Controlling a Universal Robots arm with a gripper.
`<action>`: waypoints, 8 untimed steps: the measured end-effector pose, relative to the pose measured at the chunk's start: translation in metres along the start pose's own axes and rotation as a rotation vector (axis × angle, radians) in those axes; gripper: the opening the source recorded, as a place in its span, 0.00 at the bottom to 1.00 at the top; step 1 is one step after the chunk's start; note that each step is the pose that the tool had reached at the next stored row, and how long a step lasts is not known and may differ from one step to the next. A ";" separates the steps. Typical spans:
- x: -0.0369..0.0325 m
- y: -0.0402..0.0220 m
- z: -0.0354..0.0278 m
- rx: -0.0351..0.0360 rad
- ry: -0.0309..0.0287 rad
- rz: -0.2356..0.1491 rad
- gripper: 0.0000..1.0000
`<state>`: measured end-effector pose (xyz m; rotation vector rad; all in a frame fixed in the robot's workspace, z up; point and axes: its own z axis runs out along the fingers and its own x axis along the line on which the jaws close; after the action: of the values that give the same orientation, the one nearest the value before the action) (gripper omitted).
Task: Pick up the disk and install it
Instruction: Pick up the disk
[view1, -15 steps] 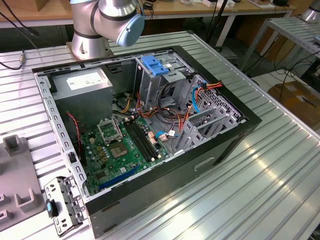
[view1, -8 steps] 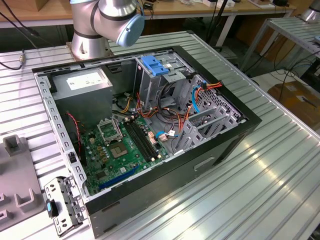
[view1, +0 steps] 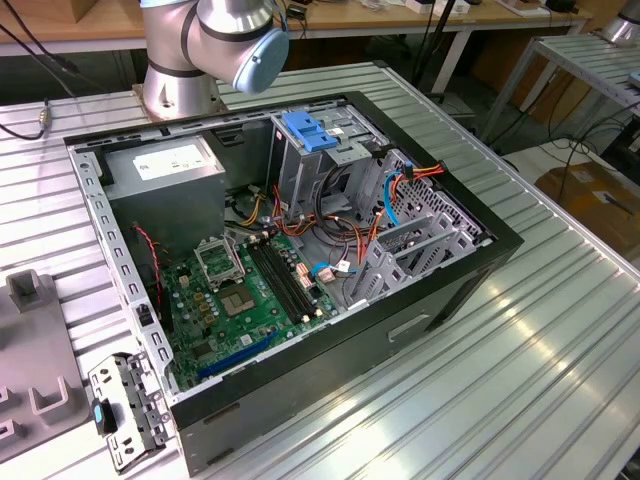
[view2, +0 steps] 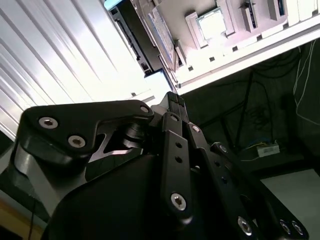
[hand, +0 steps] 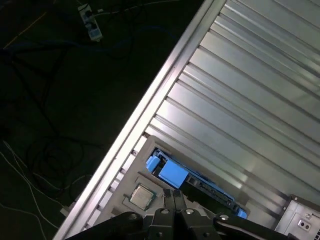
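Resting place of the disk (hand: 175, 175): standing on its long edge in a pale grey fixture tray (hand: 127, 177) at the edge of the ribbed tabletop (hand: 240, 90), just beyond the tips of the pincer (hand: 175, 196) and not touched by it.
Pincer: in both wrist views the two black fingers sit together with nothing between them; it is poised over the tray, tips aimed towards the disk's near edge.
Tray contents: the disk in its blue carrier frame, and just beside it, also close ahead of the pincer, a square processor chip (hand: 141, 196) in its own recess.
Handling, as a judgement: a stiff metal slab, probably dense for its size; the smooth faces would likely slip, and it would not take knocks well.
Where to take hold, as a judgement: across the narrow width, pads on the two broad faces near the middle, off the connector end.
Computer case (view1: 500, 240): lying open on the tabletop, away from the pincer.
Case contents: a power supply (view1: 165, 170), a green motherboard (view1: 250, 290), loose cables, and a metal drive cage (view1: 300, 175) topped by a blue handle (view1: 310, 130).
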<state>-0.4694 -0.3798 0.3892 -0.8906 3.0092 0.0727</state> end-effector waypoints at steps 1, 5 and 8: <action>0.0000 0.0000 0.0000 0.0000 0.0001 -0.002 0.11; 0.0000 0.0000 0.0000 -0.0001 0.0001 -0.002 0.11; 0.0000 0.0000 0.0000 -0.0001 0.0000 -0.002 0.11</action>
<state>-0.4694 -0.3798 0.3891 -0.8938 3.0082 0.0727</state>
